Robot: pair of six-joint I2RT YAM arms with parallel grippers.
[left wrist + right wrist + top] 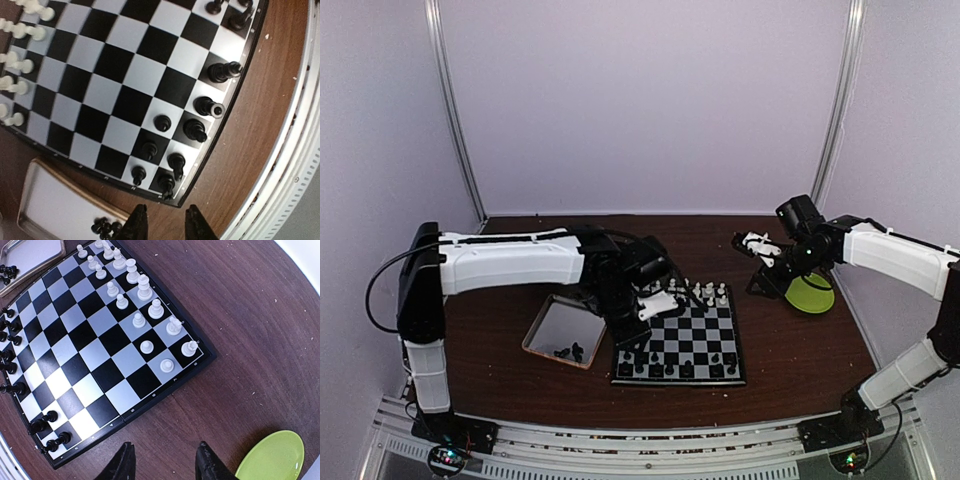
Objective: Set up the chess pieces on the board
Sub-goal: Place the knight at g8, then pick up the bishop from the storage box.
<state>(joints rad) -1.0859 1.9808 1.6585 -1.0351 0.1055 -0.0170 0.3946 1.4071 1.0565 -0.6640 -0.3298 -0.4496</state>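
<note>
Hovering just off a near corner of the board (125,75), my left claw (166,215) stands slightly parted with nothing between its fingers. Black chess pieces (195,130) stand along the board's near edge, white chess pieces (145,287) along its far edge. A few loose black pieces (105,229) lie in the silver tray (55,200) beside the board. My right claw (162,457) hangs open and empty near a green plate (272,457).

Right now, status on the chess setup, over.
Left gripper open, empty, off the board's corner. Right gripper open, empty. Some black pieces left in tray. Nothing blocking.
</note>
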